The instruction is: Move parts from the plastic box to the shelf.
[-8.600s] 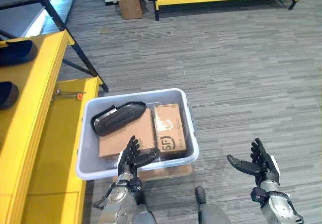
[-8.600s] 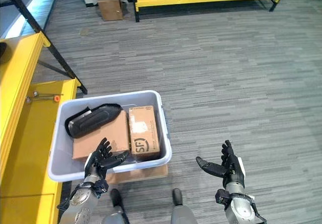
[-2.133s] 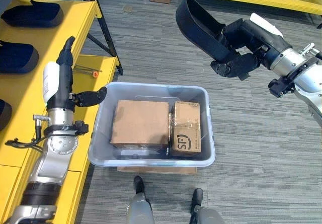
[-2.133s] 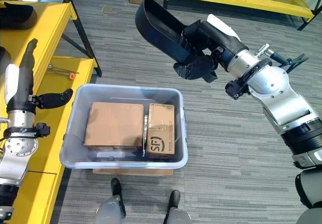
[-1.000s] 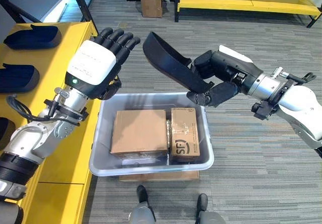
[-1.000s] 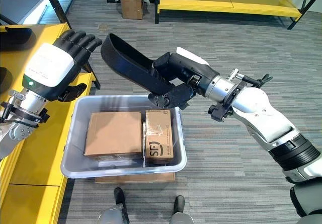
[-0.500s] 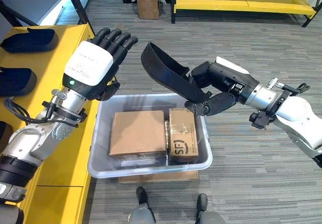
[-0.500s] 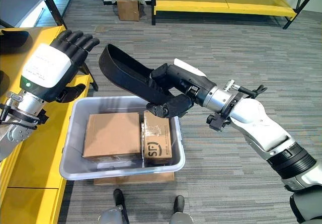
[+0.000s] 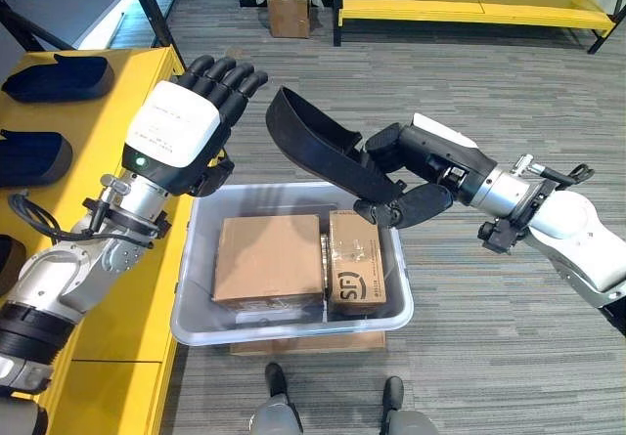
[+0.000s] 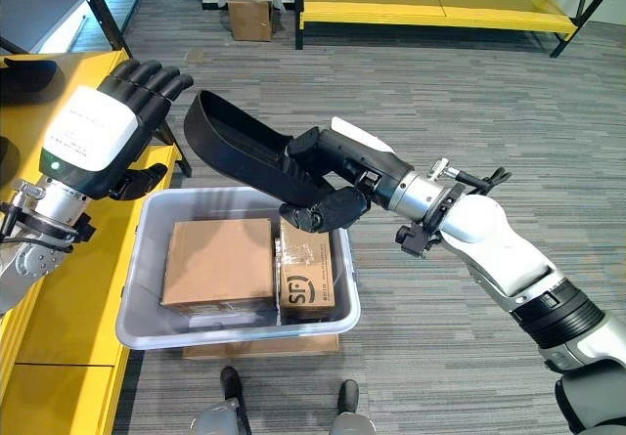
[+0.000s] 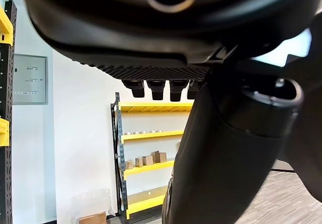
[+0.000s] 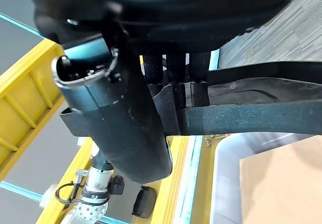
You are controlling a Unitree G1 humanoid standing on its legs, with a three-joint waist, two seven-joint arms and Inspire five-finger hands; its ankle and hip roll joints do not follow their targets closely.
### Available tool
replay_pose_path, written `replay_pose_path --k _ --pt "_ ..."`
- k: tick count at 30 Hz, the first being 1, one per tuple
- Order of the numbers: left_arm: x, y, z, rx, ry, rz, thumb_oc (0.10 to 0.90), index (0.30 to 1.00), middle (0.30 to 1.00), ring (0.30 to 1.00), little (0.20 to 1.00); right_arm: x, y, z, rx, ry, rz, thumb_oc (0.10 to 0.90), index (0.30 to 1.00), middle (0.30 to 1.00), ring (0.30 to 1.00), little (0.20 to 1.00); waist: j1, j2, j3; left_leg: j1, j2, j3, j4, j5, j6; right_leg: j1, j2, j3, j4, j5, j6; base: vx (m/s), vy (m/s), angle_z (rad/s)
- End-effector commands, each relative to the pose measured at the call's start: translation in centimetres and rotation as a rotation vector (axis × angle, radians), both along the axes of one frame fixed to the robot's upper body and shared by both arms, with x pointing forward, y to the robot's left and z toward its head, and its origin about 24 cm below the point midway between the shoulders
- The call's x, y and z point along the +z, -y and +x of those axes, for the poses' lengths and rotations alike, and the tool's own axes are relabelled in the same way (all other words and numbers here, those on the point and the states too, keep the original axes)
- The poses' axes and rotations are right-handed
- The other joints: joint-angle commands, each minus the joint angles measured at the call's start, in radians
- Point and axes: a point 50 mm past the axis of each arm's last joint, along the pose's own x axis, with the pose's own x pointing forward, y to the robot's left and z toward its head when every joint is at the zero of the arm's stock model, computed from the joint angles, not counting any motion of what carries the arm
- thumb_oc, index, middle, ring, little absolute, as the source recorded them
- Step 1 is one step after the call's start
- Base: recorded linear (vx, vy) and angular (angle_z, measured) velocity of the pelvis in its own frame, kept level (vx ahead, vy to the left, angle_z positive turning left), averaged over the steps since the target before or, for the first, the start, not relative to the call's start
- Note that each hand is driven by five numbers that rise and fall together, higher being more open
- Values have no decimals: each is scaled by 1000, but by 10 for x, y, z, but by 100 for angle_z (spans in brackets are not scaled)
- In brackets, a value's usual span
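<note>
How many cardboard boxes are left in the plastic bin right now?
2: a large cardboard box on the bin's shelf side and a small taped box beside it. Something dark lies under the large one in the plastic bin.

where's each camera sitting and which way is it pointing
Left eye view: on the head, looking down at the plastic box and yellow shelf; both arms reach in.
Right eye view: beside it, same scene; right robot hand holds the black part.
Left wrist view: on the left wrist, looking along the open left robot hand toward far shelving.
Right wrist view: on the right wrist, looking along fingers gripping the black part.
Shared: black part, box.
</note>
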Motion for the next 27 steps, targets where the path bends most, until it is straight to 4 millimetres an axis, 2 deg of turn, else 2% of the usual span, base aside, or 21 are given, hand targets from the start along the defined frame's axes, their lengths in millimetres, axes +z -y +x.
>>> replay_pose_path --k 1,5,15,27 --pt "30 -1 4 -29 157 -121 900 1000 1000 1000 1000 37 -11 -19 131 200 168 400 300 300 300 300 -3 -20 -207 -17 123 -10 39 10 -109 104 -58 8 43 -132 59 0 0 0" --pt "34 8 10 -68 138 -116 900 1000 1000 1000 1000 39 -14 -20 159 194 171 400 300 300 300 300 -11 -25 -208 -17 126 -6 38 10 -109 97 -56 15 43 -130 59 0 0 0" --pt "26 18 20 -89 95 -90 900 1000 1000 1000 1000 42 -20 -23 190 206 178 400 300 300 300 300 -25 -30 -210 -16 129 0 44 6 -110 91 -56 25 43 -127 61 0 7 -4" --pt "5 29 31 -107 -4 -92 900 1000 1000 1000 1000 43 -25 -26 222 213 203 400 300 300 300 300 -37 -39 -210 -12 133 8 43 6 -109 89 -54 37 41 -126 61 0 1 0"
